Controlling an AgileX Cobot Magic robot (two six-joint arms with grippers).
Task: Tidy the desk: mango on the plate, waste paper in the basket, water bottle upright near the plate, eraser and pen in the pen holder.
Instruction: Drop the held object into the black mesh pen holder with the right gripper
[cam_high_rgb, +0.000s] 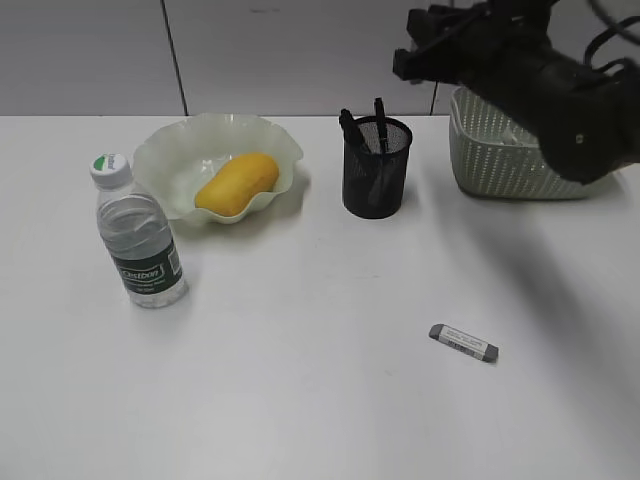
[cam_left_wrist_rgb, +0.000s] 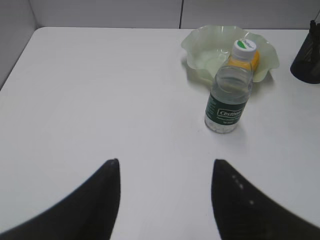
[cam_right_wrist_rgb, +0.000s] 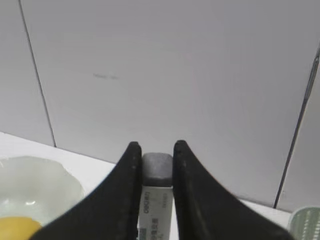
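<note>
One white desk (cam_high_rgb: 300, 400) carries the basket (cam_high_rgb: 500, 160) at the far right, the plate (cam_high_rgb: 170, 150) holding the mango (cam_high_rgb: 237, 185), the upright water bottle (cam_high_rgb: 140, 245) beside it, the pen holder (cam_high_rgb: 376, 170), and a loose eraser (cam_high_rgb: 463, 342). The right gripper (cam_right_wrist_rgb: 156, 145) clamps a second eraser (cam_right_wrist_rgb: 157, 167). The left gripper (cam_left_wrist_rgb: 165, 162) hangs spread.

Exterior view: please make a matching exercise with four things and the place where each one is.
1. yellow-orange oblong mango
2. clear plastic water bottle, green label
3. small grey eraser in white sleeve
4. dark pens

a. inside black mesh pen holder
b. lying on bare white desk
c. in pale green wavy-rimmed plate
d. upright, left of the plate

Pairs: 1-c, 2-d, 3-b, 4-a
</note>
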